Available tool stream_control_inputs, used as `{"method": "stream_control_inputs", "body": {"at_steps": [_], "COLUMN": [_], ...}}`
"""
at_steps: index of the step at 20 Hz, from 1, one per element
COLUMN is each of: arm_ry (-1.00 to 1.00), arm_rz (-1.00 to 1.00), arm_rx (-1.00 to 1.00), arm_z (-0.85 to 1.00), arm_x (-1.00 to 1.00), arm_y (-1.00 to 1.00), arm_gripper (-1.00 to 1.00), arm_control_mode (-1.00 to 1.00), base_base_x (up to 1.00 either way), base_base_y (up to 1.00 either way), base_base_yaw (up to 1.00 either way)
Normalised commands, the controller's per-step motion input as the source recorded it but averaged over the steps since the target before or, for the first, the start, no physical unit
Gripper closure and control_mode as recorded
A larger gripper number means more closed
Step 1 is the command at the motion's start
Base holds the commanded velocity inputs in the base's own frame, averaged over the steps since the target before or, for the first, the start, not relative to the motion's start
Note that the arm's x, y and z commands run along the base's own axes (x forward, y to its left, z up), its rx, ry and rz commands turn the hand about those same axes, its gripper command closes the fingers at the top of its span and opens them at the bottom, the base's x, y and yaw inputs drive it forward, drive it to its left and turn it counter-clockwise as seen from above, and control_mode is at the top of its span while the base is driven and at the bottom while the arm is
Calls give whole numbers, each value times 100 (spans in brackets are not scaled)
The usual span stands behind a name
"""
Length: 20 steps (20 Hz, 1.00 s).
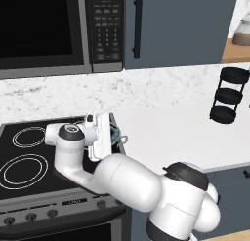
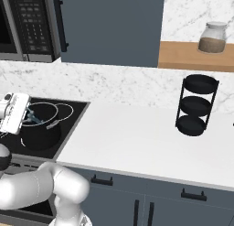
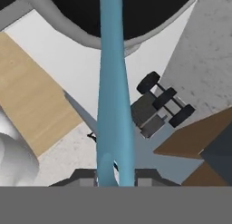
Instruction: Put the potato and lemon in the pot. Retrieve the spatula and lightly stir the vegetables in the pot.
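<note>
Light-blue spatula is sitting clamped in my closed end effector, blade reaching ahead into the pot just beyond; I am keeping sweeps small, clear of its rim.

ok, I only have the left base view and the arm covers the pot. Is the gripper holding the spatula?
Observer: Yes. In the hand view the gripper is shut on the light-blue spatula, at its handle.
Operator: Where does it point?
Observer: The handle runs over the rim and across the dark opening of the pot. The blade is cut off at the frame's edge.
Operator: Where's the pot? Vegetables in?
Observer: In the right base view the pot stands on the stove, on the side next to the counter. I can't make out any vegetables inside.
</note>
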Motion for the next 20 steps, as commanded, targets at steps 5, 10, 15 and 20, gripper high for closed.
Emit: {"method": "stream_control_inputs", "body": {"at_steps": [5, 10, 15, 20], "arm_ry": [0, 5, 25, 32], "arm_rz": [-1, 4, 19, 16], "arm_rx": [2, 0, 0, 0], "arm_z": [-41, -13, 5, 0], "arm_x": [1, 18, 3, 0], "arm_y": [0, 0, 0, 0], "arm_gripper": [100, 100, 100, 100], "arm_control_mode": [-100, -100, -100, -100], "base_base_x": [0, 0, 0, 0], "base_base_y": [0, 0, 0, 0], "base_base_yaw": [0, 0, 0, 0]}}
